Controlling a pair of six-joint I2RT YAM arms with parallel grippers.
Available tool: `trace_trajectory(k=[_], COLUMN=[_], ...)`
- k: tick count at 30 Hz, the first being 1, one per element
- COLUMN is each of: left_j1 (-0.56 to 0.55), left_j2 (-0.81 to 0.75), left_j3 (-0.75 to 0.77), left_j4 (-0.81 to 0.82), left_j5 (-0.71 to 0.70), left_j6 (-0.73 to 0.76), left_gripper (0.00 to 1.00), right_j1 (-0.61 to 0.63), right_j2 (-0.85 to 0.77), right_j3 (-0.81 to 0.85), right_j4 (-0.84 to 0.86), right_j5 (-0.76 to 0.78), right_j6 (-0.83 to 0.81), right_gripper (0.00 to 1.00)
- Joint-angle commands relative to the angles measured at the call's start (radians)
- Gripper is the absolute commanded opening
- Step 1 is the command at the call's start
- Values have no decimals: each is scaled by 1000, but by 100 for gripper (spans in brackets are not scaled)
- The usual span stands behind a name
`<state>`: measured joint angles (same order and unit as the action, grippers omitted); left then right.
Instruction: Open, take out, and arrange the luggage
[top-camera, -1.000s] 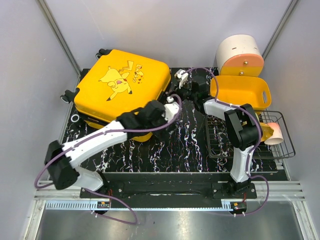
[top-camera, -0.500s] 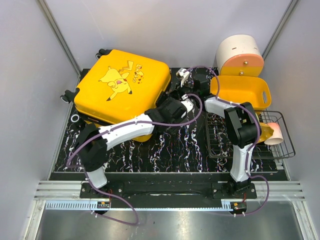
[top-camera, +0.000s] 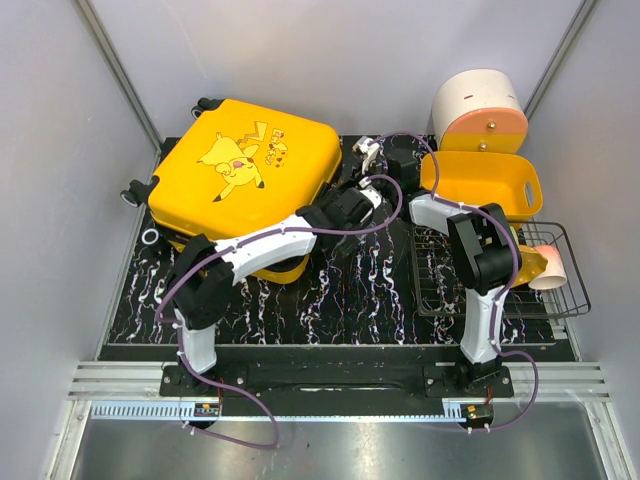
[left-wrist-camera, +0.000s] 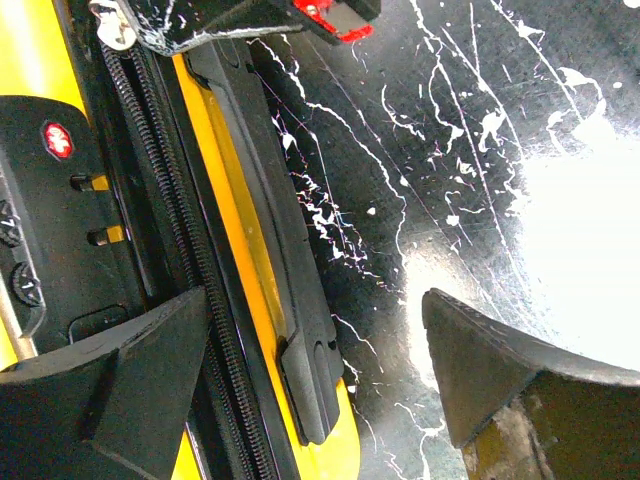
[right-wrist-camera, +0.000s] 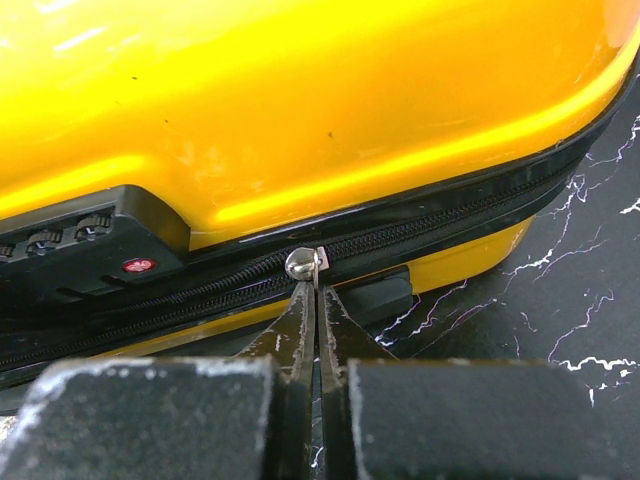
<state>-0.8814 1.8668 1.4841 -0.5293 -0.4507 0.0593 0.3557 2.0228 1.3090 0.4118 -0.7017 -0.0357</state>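
Observation:
The yellow luggage (top-camera: 245, 160) lies closed and flat at the back left of the black marbled table, cartoon print up. My right gripper (right-wrist-camera: 317, 292) is shut on the luggage's silver zipper pull (right-wrist-camera: 303, 263), on the side facing the middle of the table; it shows in the top view (top-camera: 366, 156) too. My left gripper (left-wrist-camera: 315, 370) is open and empty. One of its fingers (left-wrist-camera: 120, 385) is over the zipper and lock side, the other (left-wrist-camera: 500, 385) over the table, with the black side handle (left-wrist-camera: 295, 300) between them. The left gripper also shows in the top view (top-camera: 358, 198).
A yellow plastic basket (top-camera: 482, 185) sits at the back right, with a white and peach round container (top-camera: 480, 110) behind it. A black wire basket (top-camera: 500, 275) holds a pink and white cup (top-camera: 548, 262) at the right. A small white ring (top-camera: 150, 236) lies left of the luggage.
My left arm has folded in, and its gripper has moved farther back at the luggage's side near the right gripper. The right gripper has barely moved.

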Motion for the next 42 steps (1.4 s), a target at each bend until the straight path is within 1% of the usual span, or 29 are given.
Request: trace_trajectory(k=[1, 5, 8, 12, 18, 22, 32, 37, 38, 40, 42], left_j1=[-5, -51, -88, -106, -84, -47, 21, 24, 22, 25, 27], left_j2=[2, -17, -29, -25, 14, 43, 109, 137, 141, 158, 169], left_j3=[58, 53, 50, 74, 77, 73, 30, -5, -10, -24, -39], left_j4=[22, 28, 51, 28, 12, 6, 55, 55, 45, 29, 11], left_j5=[-8, -23, -75, -91, -103, -94, -85, -45, -42, -36, -20], left_j6=[-19, 7, 46, 36, 10, -7, -39, -58, -96, -113, -141], left_gripper=[89, 89, 89, 89, 90, 90, 90, 89, 89, 88, 84], right_j1=[-4, -4, -3, -4, -4, -4, -3, -3, -4, -3, -4], right_j2=[8, 10, 10, 8, 7, 7, 16, 19, 19, 20, 24], right_j3=[53, 50, 47, 45, 42, 44, 42, 44, 44, 45, 49], right_j4=[71, 71, 71, 71, 71, 74, 79, 79, 79, 79, 79], right_j5=[-13, -18, -18, -18, -16, -16, -12, -9, -9, -7, -5], right_j6=[10, 10, 11, 11, 11, 10, 11, 11, 11, 11, 13], right_gripper=[0, 0, 0, 0, 0, 0, 0, 0, 0, 0, 0])
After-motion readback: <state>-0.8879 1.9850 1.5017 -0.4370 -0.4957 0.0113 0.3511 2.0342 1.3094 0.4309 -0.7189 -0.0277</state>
